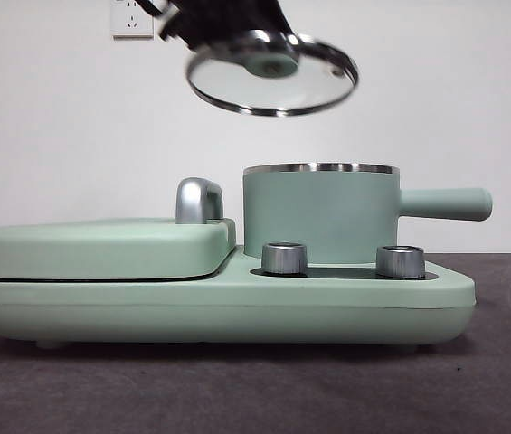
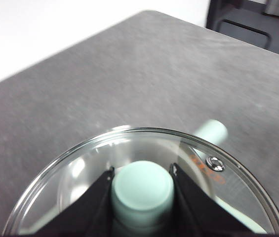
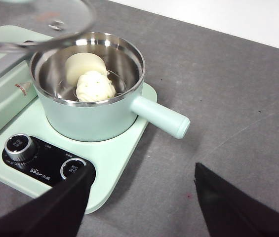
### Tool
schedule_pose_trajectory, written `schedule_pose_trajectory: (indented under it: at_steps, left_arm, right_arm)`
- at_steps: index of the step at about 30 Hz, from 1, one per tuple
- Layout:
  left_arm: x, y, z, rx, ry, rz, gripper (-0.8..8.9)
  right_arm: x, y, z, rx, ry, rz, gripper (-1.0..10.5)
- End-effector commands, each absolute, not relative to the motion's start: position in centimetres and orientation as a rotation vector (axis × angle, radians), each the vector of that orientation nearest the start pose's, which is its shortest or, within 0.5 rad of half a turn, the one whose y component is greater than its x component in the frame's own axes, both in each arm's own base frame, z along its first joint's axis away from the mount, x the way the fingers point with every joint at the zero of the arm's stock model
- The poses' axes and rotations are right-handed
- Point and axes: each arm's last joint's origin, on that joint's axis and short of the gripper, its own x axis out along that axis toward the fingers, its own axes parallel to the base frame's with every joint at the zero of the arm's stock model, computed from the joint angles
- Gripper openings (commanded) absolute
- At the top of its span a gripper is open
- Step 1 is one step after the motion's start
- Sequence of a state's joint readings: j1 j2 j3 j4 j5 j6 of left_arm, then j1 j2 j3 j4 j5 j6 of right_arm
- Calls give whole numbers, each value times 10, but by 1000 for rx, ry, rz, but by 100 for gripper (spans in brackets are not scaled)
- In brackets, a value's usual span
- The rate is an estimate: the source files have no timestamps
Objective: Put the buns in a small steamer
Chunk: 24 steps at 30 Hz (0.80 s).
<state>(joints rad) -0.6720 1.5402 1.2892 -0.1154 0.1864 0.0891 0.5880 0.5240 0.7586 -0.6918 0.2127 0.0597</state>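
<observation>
White wall behind, two wall sockets (image 1: pixel 132 18) high up; dark grey table (image 1: pixel 255 389) fills the foreground. Largest item: a mint green cooker base (image 1: pixel 237 303) spanning most of the front view, with a flat hinged plate (image 1: pixel 101 246) on one half and a chrome handle (image 1: pixel 199 200) at its right edge. On the other half sits the small steamer (image 1: pixel 320 214), mint green pot with steel rim, straight side handle (image 1: pixel 445 203) pointing away from the hinged plate. Pot is uncovered. Glass lid (image 1: pixel 273 75) hangs tilted in the air, above the pot and offset toward the plate side, clear of the rim. Left end effector (image 2: pixel 142 186) grips the lid's green knob (image 2: pixel 142 187), jaws closed against both sides of it. Right end effector (image 3: pixel 141 197) hovers over the table near the control side of the base, jaws spread wide, holding nothing. Both buns lie inside the steamer, touching: smooth bun (image 3: pixel 82 64) toward the far wall, ridged bun (image 3: pixel 96 86) just in front of it. Two metal dials (image 1: pixel 284 258) on a black panel below the pot.
</observation>
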Motion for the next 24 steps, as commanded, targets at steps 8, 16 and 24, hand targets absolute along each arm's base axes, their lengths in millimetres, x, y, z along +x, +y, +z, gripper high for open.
schedule_pose_trajectory:
  at_steps: [8, 16, 24]
  left_arm:
    - [303, -258, 305, 158, 193, -834, 10]
    - [311, -267, 289, 185, 178, -840, 10]
    - [314, -274, 275, 217, 199, -852, 10]
  right_arm:
    - [88, 52, 311, -107, 428, 362, 329]
    - [88, 52, 311, -107, 428, 361, 329]
    - [88, 52, 311, -107, 428, 361, 329]
